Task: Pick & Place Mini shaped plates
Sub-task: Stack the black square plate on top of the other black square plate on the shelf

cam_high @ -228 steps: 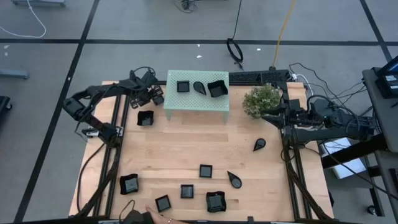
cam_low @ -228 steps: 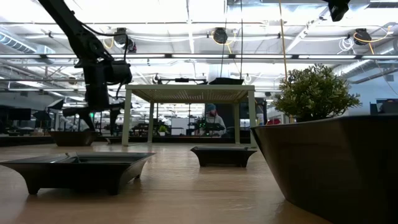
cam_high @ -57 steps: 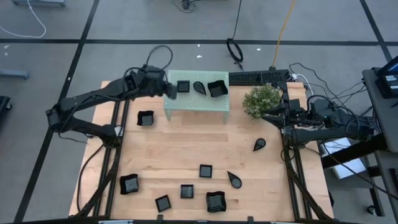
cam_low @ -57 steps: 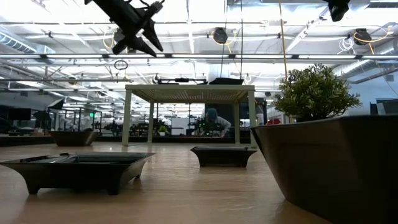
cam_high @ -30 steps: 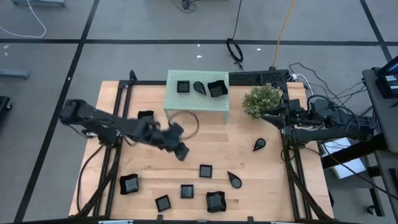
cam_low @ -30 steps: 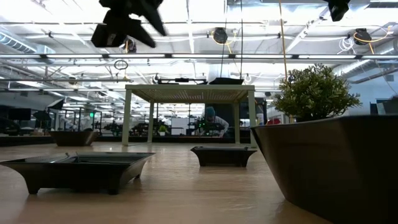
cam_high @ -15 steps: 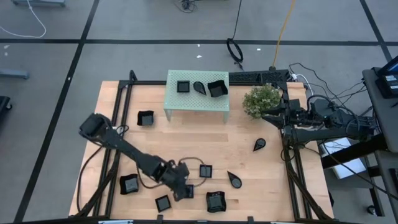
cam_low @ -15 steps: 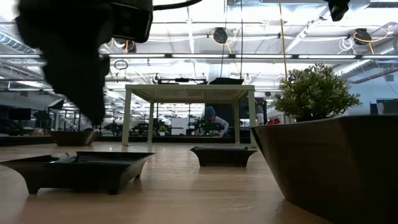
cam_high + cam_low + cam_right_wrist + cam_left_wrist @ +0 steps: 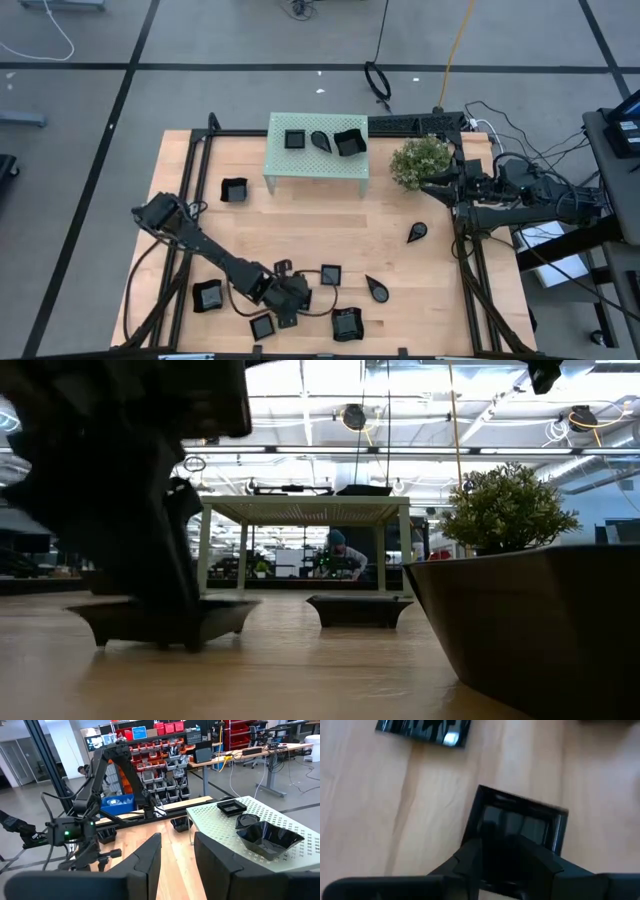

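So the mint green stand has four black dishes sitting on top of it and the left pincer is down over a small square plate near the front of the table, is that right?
Not quite: the high view shows three black dishes on the mint green stand, not four. The rest holds: the left pincer is down over a small square plate near the table's front edge.

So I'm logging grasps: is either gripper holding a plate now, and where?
Neither holds anything: left gripper stands open over a small square plate; right gripper is open and empty.

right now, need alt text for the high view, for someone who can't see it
Seen from above, the left gripper reaches low over small black plates at the wooden table's near edge. Three plates sit on a mint-green stand at the far side. The right gripper waits beside a plant.
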Robot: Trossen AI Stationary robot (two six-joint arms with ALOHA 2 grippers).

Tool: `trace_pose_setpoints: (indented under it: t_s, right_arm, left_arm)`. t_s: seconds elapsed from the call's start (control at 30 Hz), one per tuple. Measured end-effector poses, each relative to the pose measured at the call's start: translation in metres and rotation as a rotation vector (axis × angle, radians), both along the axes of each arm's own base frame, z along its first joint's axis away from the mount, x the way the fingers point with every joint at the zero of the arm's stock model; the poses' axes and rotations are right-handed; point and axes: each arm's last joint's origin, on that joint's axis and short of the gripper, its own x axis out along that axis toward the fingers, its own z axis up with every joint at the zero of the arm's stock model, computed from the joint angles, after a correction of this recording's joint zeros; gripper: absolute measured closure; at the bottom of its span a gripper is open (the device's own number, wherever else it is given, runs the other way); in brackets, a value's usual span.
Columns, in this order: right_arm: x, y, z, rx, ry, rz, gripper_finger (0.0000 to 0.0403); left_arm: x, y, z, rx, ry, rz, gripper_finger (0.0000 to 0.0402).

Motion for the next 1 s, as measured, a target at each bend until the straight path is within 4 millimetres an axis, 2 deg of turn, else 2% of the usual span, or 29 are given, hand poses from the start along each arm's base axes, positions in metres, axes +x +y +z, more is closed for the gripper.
trace_pose_setpoints:
  t_s: [0.23,0.4,0.6,0.83,1.0]
  right_arm:
    - [0.0,0.0,0.0,0.0,0.001,0.0,0.0298]
    - [0.0,0.0,0.0,0.0,0.001,0.0,0.0298]
    - [0.0,0.0,0.0,0.0,0.001,0.0,0.0298]
    - [0.0,0.0,0.0,0.0,0.002,0.0,0.0298]
    - [0.0,0.0,0.0,0.0,0.001,0.0,0.0298]
  left_arm:
    - [0.005,0.002,0.009,-0.033,-0.045,0.002,0.0284]
    - [0.006,0.005,0.011,0.044,-0.078,-0.033,0.0284]
    - [0.014,0.023,0.008,0.09,-0.05,-0.03,0.0284]
    - [0.017,0.034,0.005,-0.077,0.064,-0.083,0.0284]
    - [0.017,0.033,0.005,-0.077,0.068,-0.1,0.0284]
